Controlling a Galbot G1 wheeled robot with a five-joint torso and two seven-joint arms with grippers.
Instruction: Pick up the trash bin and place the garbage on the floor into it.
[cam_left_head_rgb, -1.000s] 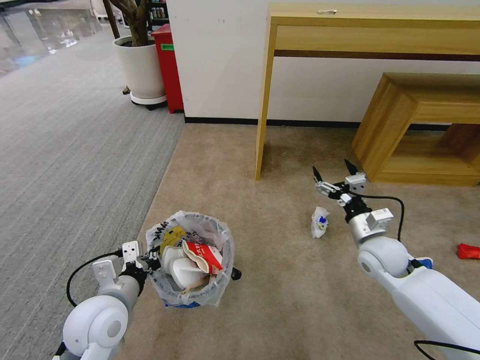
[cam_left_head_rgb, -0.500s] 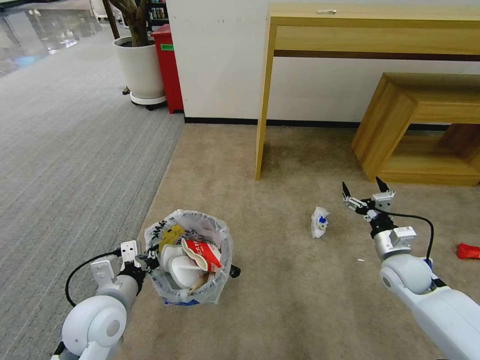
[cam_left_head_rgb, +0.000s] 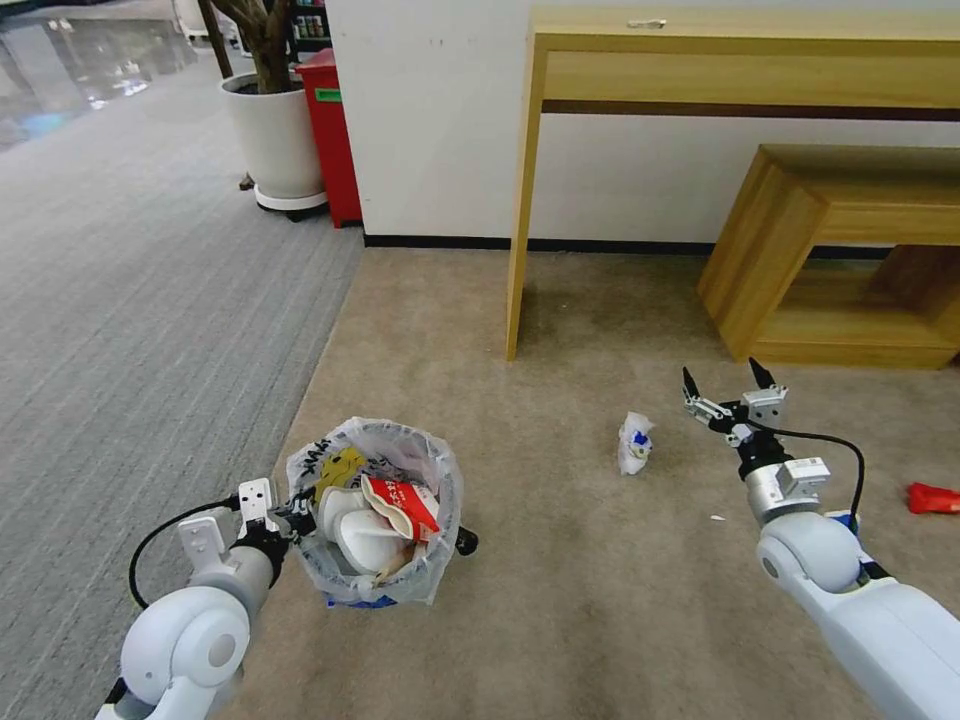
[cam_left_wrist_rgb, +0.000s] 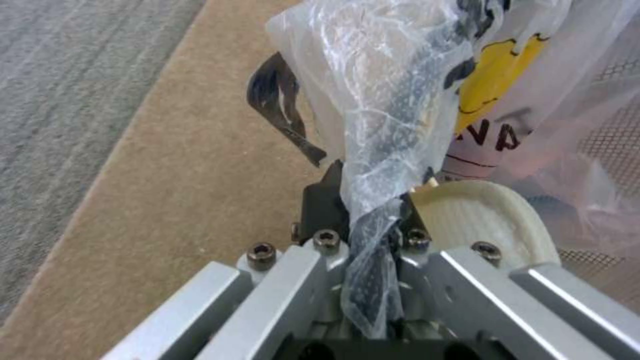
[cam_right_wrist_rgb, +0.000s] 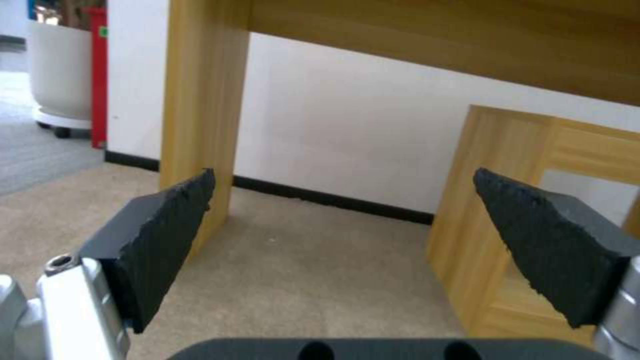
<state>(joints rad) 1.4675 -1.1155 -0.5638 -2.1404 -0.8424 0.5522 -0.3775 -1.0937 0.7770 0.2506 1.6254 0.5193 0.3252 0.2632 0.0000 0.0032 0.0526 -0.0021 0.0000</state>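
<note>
The trash bin (cam_left_head_rgb: 430, 470), lined with a crinkly white bag (cam_left_wrist_rgb: 393, 90) bearing a yellow face mark (cam_left_wrist_rgb: 492, 75), stands on the beige floor (cam_left_head_rgb: 580, 610) at lower left. It holds a red-white carton (cam_left_head_rgb: 405, 506) and white slippers (cam_left_head_rgb: 352, 528). My left gripper (cam_left_head_rgb: 296, 516) is shut on the bag's rim, and the plastic is pinched between its fingers (cam_left_wrist_rgb: 320, 205). Some garbage lies loose: a crumpled blue-white paper cup (cam_left_head_rgb: 634, 443) at centre right and a red wrapper (cam_left_head_rgb: 932, 498) far right. My right gripper (cam_left_head_rgb: 722, 385) hovers open just right of the cup, with nothing between its pads (cam_right_wrist_rgb: 167, 225).
A wooden desk leg (cam_left_head_rgb: 520, 220) and a low wooden shelf (cam_left_head_rgb: 830, 260) stand against the white wall ahead. A white planter (cam_left_head_rgb: 272, 135) and a red box (cam_left_head_rgb: 325, 130) are at the back left. Grey ribbed carpet (cam_left_head_rgb: 120, 300) covers the left side.
My right arm has swung right and drawn back, from above the cup to beside it, still open. The left gripper keeps its hold on the bin's bag. The view shifted slightly.
</note>
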